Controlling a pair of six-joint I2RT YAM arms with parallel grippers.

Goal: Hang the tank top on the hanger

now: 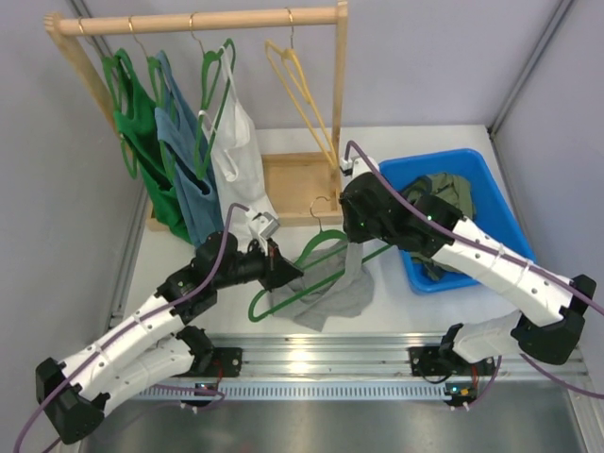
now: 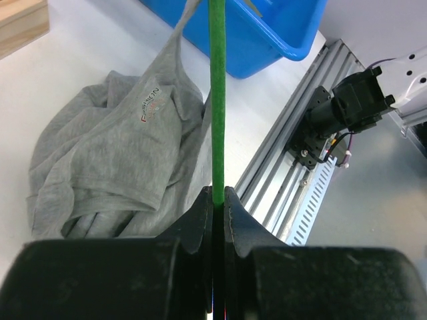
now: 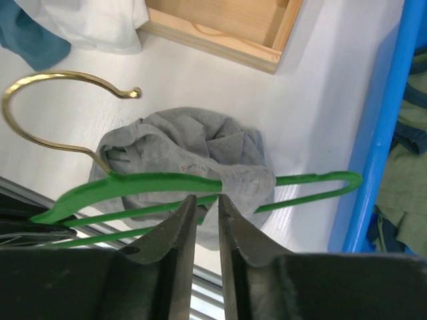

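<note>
Left gripper [image 2: 218,193] fingers are clamped edge-on onto a thin bar of the hanger [image 2: 217,100]. It's a firm pinch, but on a narrow rod, so the hanger could pivot in the grip under side load. The right gripper [image 3: 205,200] has its jaws nearly together. A taut grey strap runs up to it in the overhead view, but I read it as having just let go of this strap of the tank top [image 2: 113,153], which lies over the hanger's arm. The rest of the top is a bunched heap on the table [image 1: 425,142], lying under and against the hanger between the two arms. Risks: the strap is thin and may slip off the hanger if pulled. The heap hides which opening is which, so the hanger arm may spear a fold instead of the neck. The far hanger tip sits just beside the blue bin [image 1: 507,203] and could snag. The table is smooth white, with an aluminium rail [image 1: 330,349] at the near edge, a wooden rack [image 1: 236,17] at the back and grey panel walls around.
</note>
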